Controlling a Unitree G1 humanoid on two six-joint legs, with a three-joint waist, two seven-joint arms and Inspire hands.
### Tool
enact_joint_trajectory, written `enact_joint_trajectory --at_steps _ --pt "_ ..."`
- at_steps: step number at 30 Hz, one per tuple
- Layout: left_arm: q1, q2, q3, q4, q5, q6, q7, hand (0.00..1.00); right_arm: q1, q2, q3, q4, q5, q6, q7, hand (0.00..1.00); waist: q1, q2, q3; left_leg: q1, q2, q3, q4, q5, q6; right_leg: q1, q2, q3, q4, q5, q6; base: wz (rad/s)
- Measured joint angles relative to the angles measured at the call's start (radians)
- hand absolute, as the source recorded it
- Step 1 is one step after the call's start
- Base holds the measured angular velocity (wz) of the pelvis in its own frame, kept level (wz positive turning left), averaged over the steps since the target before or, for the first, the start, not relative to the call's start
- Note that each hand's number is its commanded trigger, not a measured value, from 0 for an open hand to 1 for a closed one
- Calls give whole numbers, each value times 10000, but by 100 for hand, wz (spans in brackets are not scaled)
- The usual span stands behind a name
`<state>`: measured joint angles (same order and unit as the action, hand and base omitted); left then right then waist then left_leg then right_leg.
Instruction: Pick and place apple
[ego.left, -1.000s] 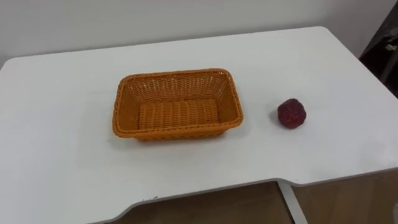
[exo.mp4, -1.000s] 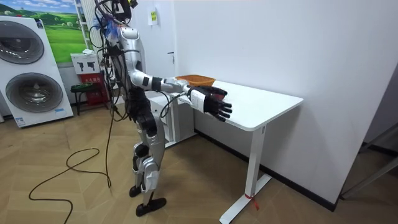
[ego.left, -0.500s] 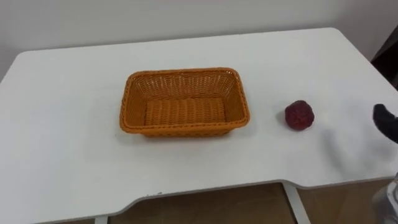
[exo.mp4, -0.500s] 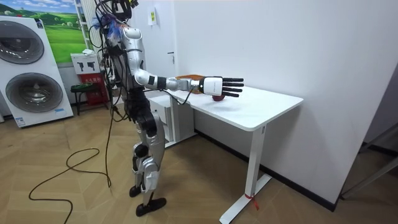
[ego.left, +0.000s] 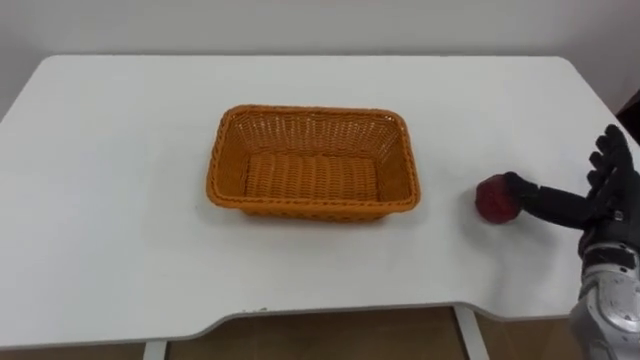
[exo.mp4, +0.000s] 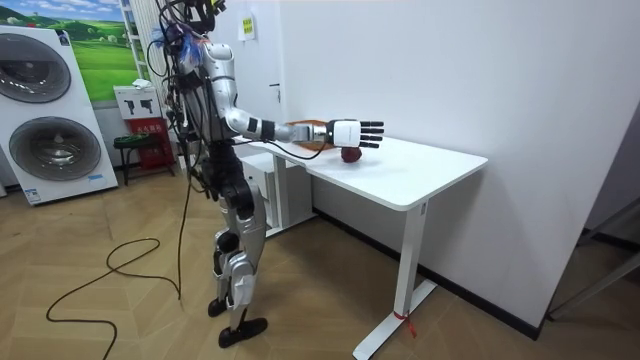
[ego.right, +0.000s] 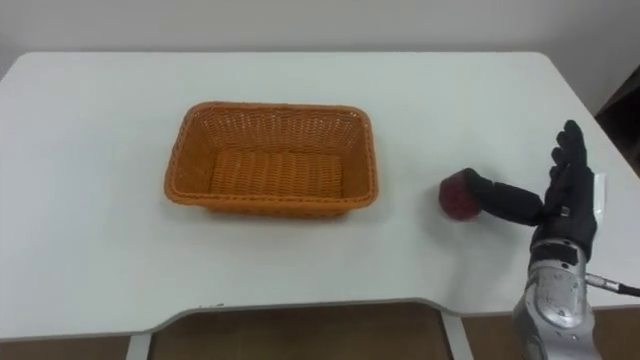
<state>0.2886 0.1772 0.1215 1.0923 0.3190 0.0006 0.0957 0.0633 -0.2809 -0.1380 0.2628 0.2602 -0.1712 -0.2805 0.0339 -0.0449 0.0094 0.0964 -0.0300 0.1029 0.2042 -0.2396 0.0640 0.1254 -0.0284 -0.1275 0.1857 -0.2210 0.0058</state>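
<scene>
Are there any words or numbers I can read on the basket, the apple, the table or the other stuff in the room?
Basket: no writing.
Apple: no writing.
Table: no writing.
Yellow sign on the wall: too small to read.
Red box by the washing machine: print too blurred to read.

From the robot's head, the two eye views look steeply down on the white counter (ego.left: 100, 200) from close by, its near edge at the bottom. Both share the orange basket (ego.left: 312, 208), the red apple (ego.left: 494, 198) and the right robot hand (ego.left: 606, 203) at the right margin, each sitting further left in the right eye view. The room view stands well back on the floor, at the robot's side, taking in robot and counter whole.
</scene>
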Motion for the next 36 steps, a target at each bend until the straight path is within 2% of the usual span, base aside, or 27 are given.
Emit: enact_joint_trajectory --at_steps 3,6,14,20,28,36 --pt "-72 -1 -65 1 116 -1 -70 0 -35 -58 94 0 -119 0 141 0 37 58 -13 10 13 10 2 2 -4 -31 2 -3 7 10 -16 0" --pt "-116 -1 -64 1 301 -1 -211 0 -38 -315 399 0 -202 0 503 0 40 43 -17 20 14 11 4 3 -4 -20 3 -2 9 17 -21 0" --pt "-129 -1 -63 -1 475 1 -290 0 -45 -329 398 69 -372 -4 957 0 79 -8 -23 41 12 2 15 5 -2 20 -6 -36 4 23 -18 0" --pt "-131 -1 -67 -20 468 1 -335 0 -57 -329 400 1409 -656 6 1316 0 153 -136 -16 150 8 -97 8 4 -3 160 -41 -154 -3 22 -18 4" --pt "-146 30 -66 -26 450 -9 -343 0 -99 -361 400 2020 -1091 131 1717 0 219 -239 -25 195 0 -150 25 4 -2 287 -49 -257 -7 22 -18 3" --pt "-91 86 -67 -39 456 -10 -396 0 -384 -471 398 2712 -1047 183 1780 0 226 -154 -55 201 -6 -245 60 4 -3 329 -63 -398 -17 23 -17 3"
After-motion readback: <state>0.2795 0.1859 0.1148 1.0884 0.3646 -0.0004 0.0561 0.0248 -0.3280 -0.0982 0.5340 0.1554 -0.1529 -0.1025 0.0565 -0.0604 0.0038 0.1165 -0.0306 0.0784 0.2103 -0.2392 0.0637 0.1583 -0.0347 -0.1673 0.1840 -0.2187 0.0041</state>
